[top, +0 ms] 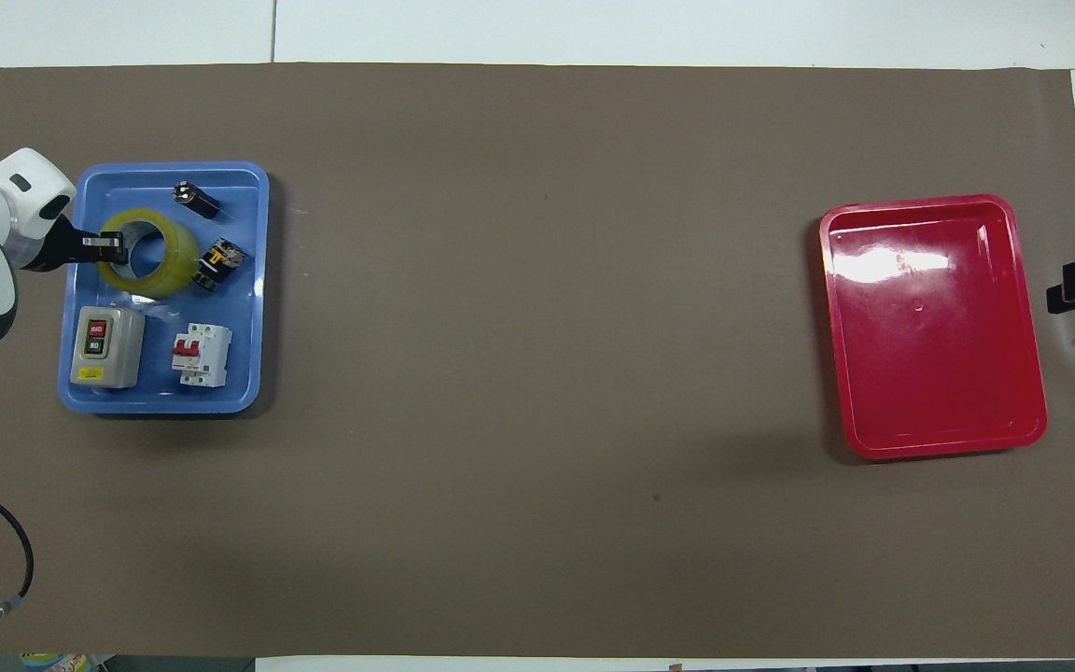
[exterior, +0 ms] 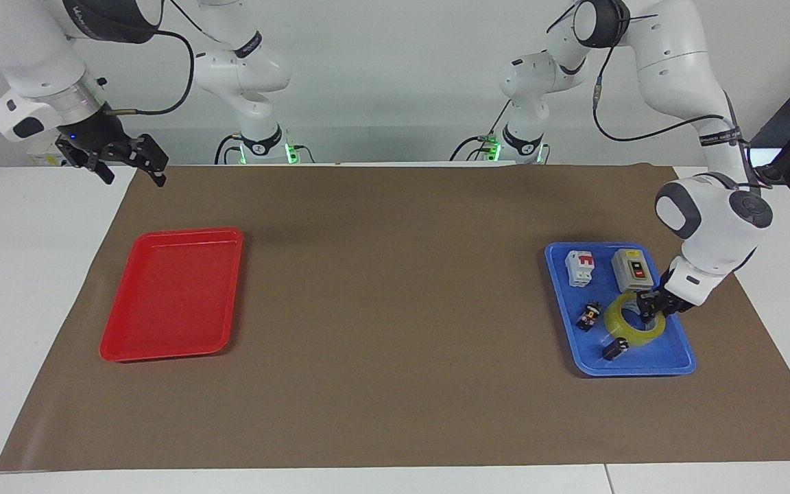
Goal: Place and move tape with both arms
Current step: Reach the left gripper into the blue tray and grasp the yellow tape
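The yellow tape (exterior: 620, 328) lies in the blue tray (exterior: 642, 370) at the left arm's end of the table, on the part of the tray farther from the robots. My left gripper (exterior: 644, 310) is down in the tray and shut on the roll's wall, one finger in the hole and one outside. In the overhead view the gripper (top: 116, 245) grips the side of the tape (top: 169, 266) toward the table's end. My right gripper (exterior: 131, 171) is open and empty, waiting up in the air over the mat's corner by the red tray (exterior: 162, 355).
In the blue tray (top: 160, 403) a grey switch box (top: 106, 347) and a white breaker (top: 202, 355) sit nearer to the robots than the tape. Two small black parts (top: 218, 263) (top: 195, 199) lie beside the tape. The red tray (top: 943, 453) holds nothing.
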`<state>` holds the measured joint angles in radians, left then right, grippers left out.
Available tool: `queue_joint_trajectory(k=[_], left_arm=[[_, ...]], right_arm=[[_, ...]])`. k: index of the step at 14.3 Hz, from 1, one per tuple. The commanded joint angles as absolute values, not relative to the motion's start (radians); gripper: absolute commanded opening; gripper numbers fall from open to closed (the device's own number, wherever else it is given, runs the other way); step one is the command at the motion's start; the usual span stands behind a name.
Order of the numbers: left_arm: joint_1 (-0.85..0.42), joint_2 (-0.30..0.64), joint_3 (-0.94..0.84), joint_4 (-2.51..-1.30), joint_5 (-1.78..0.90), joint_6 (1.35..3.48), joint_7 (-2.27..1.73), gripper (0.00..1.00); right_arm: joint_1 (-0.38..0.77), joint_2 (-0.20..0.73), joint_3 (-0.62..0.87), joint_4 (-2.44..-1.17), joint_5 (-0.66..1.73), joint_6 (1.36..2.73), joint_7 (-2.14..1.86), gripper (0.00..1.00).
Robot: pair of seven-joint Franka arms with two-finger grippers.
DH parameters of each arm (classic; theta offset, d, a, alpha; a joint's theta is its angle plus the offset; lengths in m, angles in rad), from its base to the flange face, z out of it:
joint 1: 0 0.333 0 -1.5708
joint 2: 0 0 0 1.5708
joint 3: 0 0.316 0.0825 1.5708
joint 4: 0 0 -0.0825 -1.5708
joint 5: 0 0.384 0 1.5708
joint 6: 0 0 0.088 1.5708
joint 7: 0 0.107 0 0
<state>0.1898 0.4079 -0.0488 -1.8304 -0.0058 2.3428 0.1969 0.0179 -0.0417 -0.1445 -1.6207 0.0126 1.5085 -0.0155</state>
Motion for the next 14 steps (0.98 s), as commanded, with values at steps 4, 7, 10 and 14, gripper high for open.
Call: queue_joint_trajectory(k=[4,7,10,14], left_arm=[[0.213,0.365,-0.054,-1.801,0.006,2.26,0.198,0.0],[0.212,0.299,-0.054,-1.737,0.006,2.094,0.196,0.0],[0.181,0.203,-0.063,-1.746,0.008,2.004,0.169,0.0],[-0.007,0.161,-0.061,-1.798,0.026,2.008,-0.088,0.0]], right_arm=[[0.014,-0.048,-0.14,-1.626,0.021,1.508,-0.031,1.0],[0.012,-0.048,-0.14,-1.626,0.021,1.508,-0.031,1.0],[0.012,-0.048,-0.14,-1.626,0.021,1.509,-0.032,1.0],[0.014,-0.048,-0.14,-1.626,0.021,1.506,-0.032,1.0]])
